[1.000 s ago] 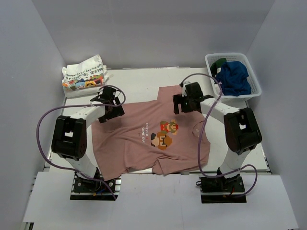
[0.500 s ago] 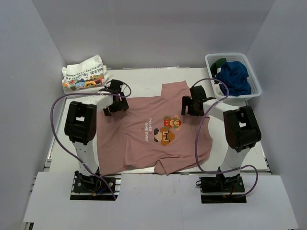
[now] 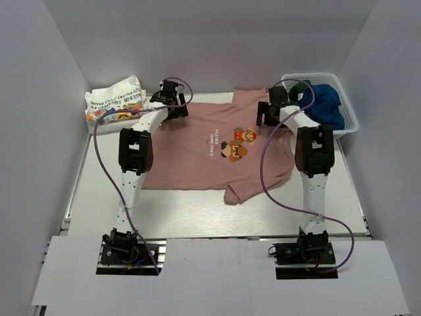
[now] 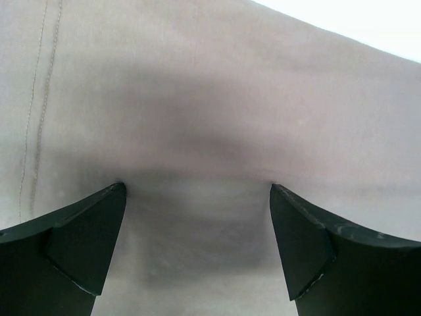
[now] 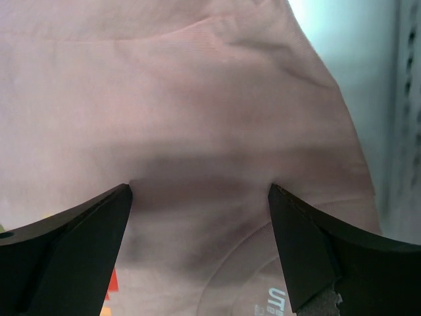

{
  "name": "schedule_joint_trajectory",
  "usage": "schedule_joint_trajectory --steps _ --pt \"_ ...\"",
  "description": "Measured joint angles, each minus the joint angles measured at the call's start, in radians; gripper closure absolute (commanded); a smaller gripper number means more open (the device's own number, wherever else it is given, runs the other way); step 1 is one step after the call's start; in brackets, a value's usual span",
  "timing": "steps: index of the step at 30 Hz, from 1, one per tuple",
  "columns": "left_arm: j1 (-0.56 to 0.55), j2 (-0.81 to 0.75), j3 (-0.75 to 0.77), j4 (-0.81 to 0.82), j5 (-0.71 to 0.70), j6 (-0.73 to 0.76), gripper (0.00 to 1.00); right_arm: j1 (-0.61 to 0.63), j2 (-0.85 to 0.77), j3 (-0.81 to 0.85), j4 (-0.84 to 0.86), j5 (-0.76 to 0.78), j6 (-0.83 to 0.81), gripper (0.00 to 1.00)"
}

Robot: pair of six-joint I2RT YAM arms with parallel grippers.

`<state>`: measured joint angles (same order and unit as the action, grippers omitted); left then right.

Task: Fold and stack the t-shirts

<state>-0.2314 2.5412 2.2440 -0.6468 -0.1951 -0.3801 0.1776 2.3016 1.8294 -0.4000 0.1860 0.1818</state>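
Between the left fingers (image 4: 85, 243), spread fully wide, lies plain pink cloth with nothing pinched. The right fingers (image 5: 79, 250) stand just as wide over the same pink t-shirt (image 3: 197, 164) (both pairs of tips look to touch the fabric, though I cannot be sure). Print up, the shirt lies mostly flat on the far half of the bench (image 3: 197, 217), between a folded white tee (image 3: 115, 102) and a basket (image 3: 350, 126) holding a blue tee (image 3: 323, 106).

You see a white mesh basket (image 3: 351, 112) standing upright at the far right corner of the white table (image 3: 197, 210), its long side running along the table's right edge. Plain pale walls (image 3: 217, 46) rise from the table's far, left and right sides. A flat white panel (image 3: 217, 280) lies along the table's near edge.
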Motion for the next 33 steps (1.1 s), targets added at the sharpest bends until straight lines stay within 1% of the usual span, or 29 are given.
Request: schedule_joint_trajectory --steps 1,3,6,10,13,15,17,18,23,25,26,28,29,31,33 --pt "0.002 0.019 0.032 0.004 0.013 0.008 0.0 -0.001 0.011 0.023 -0.005 -0.005 -0.013 0.1" --pt "0.005 0.027 0.049 0.008 0.046 0.025 0.0 -0.002 0.015 0.052 -0.033 -0.021 -0.05 0.1" --pt "0.008 -0.004 -0.005 0.044 0.086 0.043 0.0 0.008 -0.033 0.025 -0.035 -0.084 -0.102 0.1" --pt "-0.003 -0.078 -0.099 0.045 0.142 0.059 0.0 0.068 -0.211 -0.12 -0.049 -0.169 -0.172 0.1" --pt "-0.013 -0.141 -0.126 0.025 0.159 0.062 0.0 0.158 -0.364 -0.206 -0.046 -0.198 -0.198 0.1" --pt "-0.021 -0.228 -0.187 0.015 0.161 0.061 0.0 0.226 -0.471 -0.283 -0.014 -0.209 -0.199 0.1" --pt "-0.027 -0.356 -0.301 -0.002 0.162 0.048 0.0 0.294 -0.571 -0.375 -0.006 -0.208 -0.188 0.1" --pt "-0.031 -0.441 -0.385 0.005 0.163 0.034 0.0 0.326 -0.622 -0.428 0.001 -0.199 -0.175 0.1" --pt "-0.032 -0.998 -0.995 0.074 0.158 -0.08 0.0 0.429 -0.784 -0.653 -0.026 -0.149 -0.102 0.1" --pt "-0.032 -1.189 -1.201 0.1 0.159 -0.129 0.0 0.468 -0.823 -0.729 -0.05 -0.127 -0.064 0.1" --pt "-0.031 -1.255 -1.275 0.107 0.159 -0.15 0.0 0.509 -0.853 -0.799 -0.053 -0.118 -0.043 0.1" --pt "-0.031 -1.338 -1.398 0.126 0.156 -0.179 0.0 0.568 -0.879 -0.887 -0.063 -0.107 -0.001 0.1" --pt "-0.031 -1.356 -1.44 0.125 0.152 -0.196 0.0 0.594 -0.887 -0.927 -0.064 -0.1 0.018 0.1" --pt "-0.031 -1.344 -1.477 0.123 0.15 -0.22 0.0 0.634 -0.887 -0.985 -0.079 -0.077 0.053 0.1" --pt "-0.031 -1.31 -1.479 0.133 0.159 -0.236 0.0 0.658 -0.877 -1.012 -0.088 -0.032 0.084 0.1"
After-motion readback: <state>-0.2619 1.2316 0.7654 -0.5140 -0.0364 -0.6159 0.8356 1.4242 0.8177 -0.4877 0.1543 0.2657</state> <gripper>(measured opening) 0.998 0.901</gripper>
